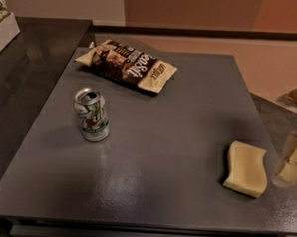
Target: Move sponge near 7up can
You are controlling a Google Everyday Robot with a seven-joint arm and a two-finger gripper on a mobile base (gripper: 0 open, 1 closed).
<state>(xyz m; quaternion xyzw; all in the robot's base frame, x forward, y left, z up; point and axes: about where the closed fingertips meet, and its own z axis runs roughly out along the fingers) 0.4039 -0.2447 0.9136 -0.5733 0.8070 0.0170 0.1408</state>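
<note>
Hovering at the far right edge of frame: gripper [291, 160], just beside the sponge [245, 169], off its right side, apparently not touching. Open or closed? Can't tell from this angle. Hanging low, near table [178, 117] level, tilted a little, pale end down, mostly cut off by the frame edge.

Moving outward: sponge lying flat near the front-right corner, long side running roughly front to back, wavy edges showing. Well apart on the left, standing upright: 7up can [92, 114], w/ bare grey top between the two. Further back, clear of any straight route: crinkled chip bag [127, 65].

Looks like the reach phase, grasp not yet made. To do it well: shift left over the sponge's centre, drop straight down, pinch across the narrow width, squeeze gently (soft foam, prob. compresses). Lift just clear of the surface, carry left, set down just short of the can w/o bumping it. Light can, prob. easy to tip.
</note>
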